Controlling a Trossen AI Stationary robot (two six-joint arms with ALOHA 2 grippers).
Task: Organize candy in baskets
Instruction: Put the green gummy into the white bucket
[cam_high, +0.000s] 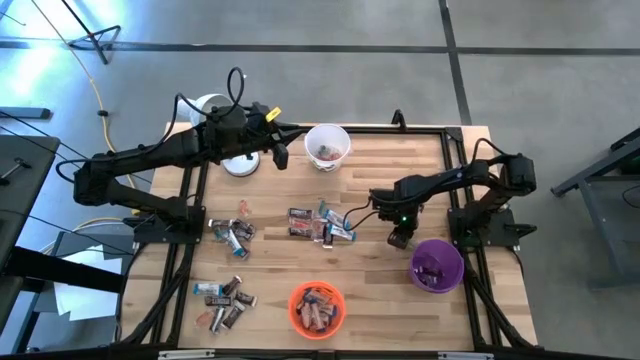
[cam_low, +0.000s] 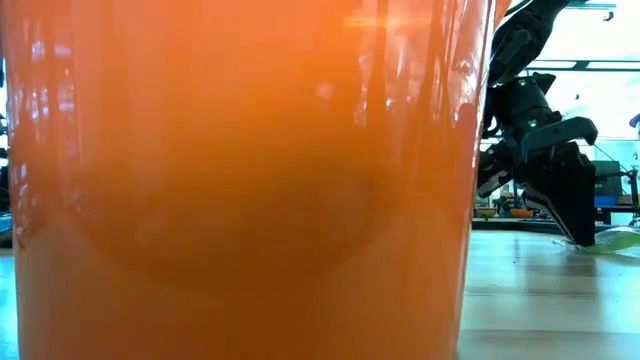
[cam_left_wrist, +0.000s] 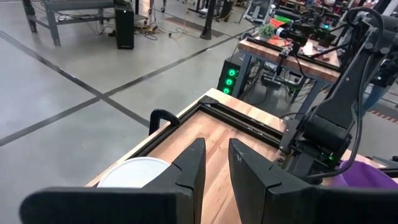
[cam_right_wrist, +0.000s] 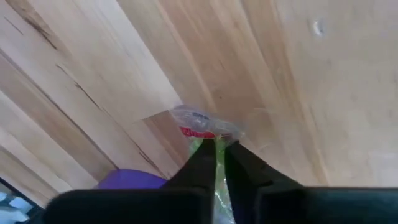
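Transfer step in hand: right gripper (cam_right_wrist: 216, 163), closed on a green-wrapped candy (cam_right_wrist: 205, 127), sits just beside the purple basket (cam_high: 437, 264); next move calls for carrying over its rim and releasing, while left gripper (cam_left_wrist: 216, 163), slightly parted and empty, waits by the white basket (cam_high: 327, 145).

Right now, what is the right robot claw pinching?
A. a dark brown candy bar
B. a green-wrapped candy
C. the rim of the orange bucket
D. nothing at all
B. The right wrist view shows the right gripper shut on a small green-wrapped candy with a clear and red end, down on the wooden table, beside the round purple plastic basket.
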